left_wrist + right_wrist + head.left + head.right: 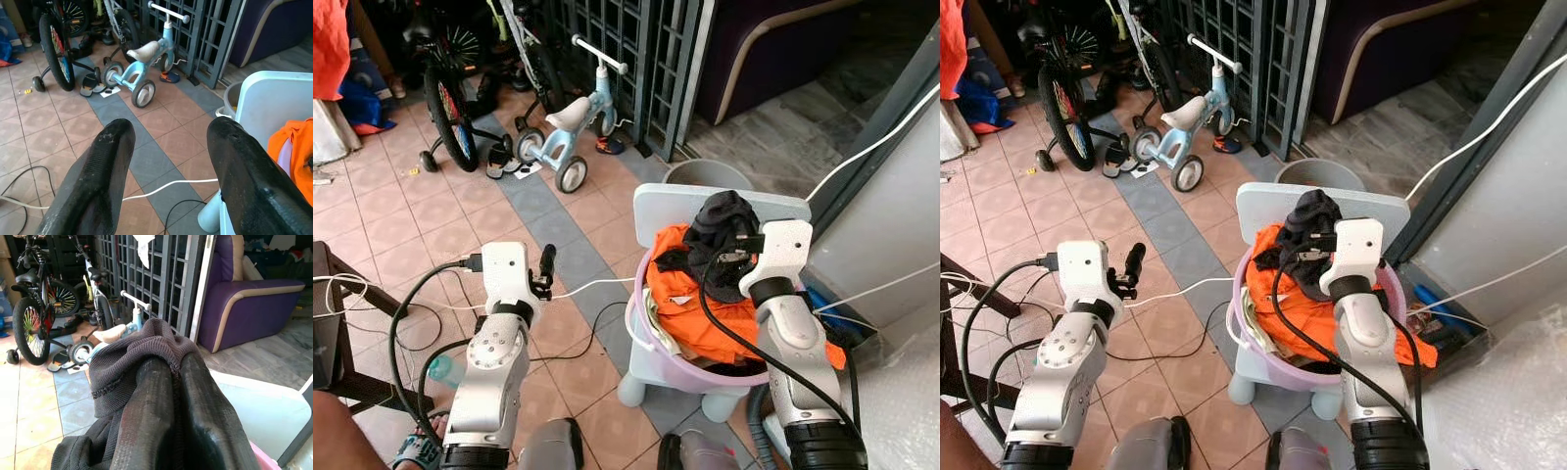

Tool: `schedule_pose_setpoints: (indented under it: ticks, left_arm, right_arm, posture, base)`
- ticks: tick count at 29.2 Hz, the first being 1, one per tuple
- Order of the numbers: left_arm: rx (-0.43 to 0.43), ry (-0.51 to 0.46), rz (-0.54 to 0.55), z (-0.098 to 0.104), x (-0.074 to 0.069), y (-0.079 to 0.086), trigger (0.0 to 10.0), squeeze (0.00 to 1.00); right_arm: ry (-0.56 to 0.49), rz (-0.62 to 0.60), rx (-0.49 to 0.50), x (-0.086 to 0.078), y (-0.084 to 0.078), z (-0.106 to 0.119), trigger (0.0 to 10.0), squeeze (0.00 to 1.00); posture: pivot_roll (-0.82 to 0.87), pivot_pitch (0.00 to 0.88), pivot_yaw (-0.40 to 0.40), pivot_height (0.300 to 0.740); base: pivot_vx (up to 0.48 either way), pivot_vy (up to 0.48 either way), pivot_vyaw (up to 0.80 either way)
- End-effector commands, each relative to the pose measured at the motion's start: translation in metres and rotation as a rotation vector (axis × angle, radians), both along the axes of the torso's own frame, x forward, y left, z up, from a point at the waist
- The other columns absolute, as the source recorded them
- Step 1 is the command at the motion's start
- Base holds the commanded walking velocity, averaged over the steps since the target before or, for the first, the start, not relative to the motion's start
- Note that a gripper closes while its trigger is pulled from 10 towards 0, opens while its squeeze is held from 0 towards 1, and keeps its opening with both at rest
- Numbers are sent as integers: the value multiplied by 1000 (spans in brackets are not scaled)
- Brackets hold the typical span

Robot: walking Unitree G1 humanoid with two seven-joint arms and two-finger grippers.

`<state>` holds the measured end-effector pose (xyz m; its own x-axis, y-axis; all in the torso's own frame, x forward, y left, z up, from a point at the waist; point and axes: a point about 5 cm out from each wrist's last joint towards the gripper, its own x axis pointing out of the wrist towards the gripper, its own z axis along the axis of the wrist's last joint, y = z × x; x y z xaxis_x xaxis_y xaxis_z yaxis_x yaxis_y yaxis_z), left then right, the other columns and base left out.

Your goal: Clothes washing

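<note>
Two end effectors | right (pixel 168 396) pinches dark garment (pixel 720 230), tips hidden | left (pixel 171 166) wide, empty

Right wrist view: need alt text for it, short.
The right gripper, jaws shut on a dark knitted garment, holds the cloth bunched up between them. Behind stand a bicycle and a small balance bike on tiled floor, a metal grille gate and a purple sofa.

A dark knitted garment (pixel 720 230) is pinched by the right gripper (pixel 729 257) above orange clothes (pixel 690 304) heaped in a lilac plastic basin (pixel 651 343); the left gripper (pixel 546 266) is held over tiled floor (pixel 411 215).
</note>
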<state>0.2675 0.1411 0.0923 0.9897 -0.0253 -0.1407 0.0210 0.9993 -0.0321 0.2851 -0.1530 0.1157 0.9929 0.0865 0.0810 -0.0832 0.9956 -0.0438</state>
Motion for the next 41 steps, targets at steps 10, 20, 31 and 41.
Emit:
schedule_pose_setpoints:
  ticks: [10, 20, 31, 41]
  left_arm:
    - [15, 11, 8, -3, -1, 5, 10000, 0]
    - [18, 6, 0, -2, 1, 3, 10000, 0]
    - [-4, -22, -10, 1, 2, 1, 10000, 0]
    - [-18, -45, -29, 4, 4, -2, 10000, 0]
  right_arm:
    - [-21, -14, 8, 7, 1, 11, 10000, 0]
    - [-18, -18, 16, 7, 3, 12, 10000, 0]
    - [-48, -17, -3, 11, 3, 18, 10000, 0]
    - [-207, -130, -114, 25, -13, 56, 10000, 0]
  posture:
    - [0, 74, 18, 740]
    - [-6, 71, 25, 740]
    - [-13, 66, 22, 740]
    - [-22, 64, 26, 740]
  base:
    - [-113, -124, 0]
    - [-127, -251, -317]
    - [0, 0, -73]
    - [0, 0, -720]
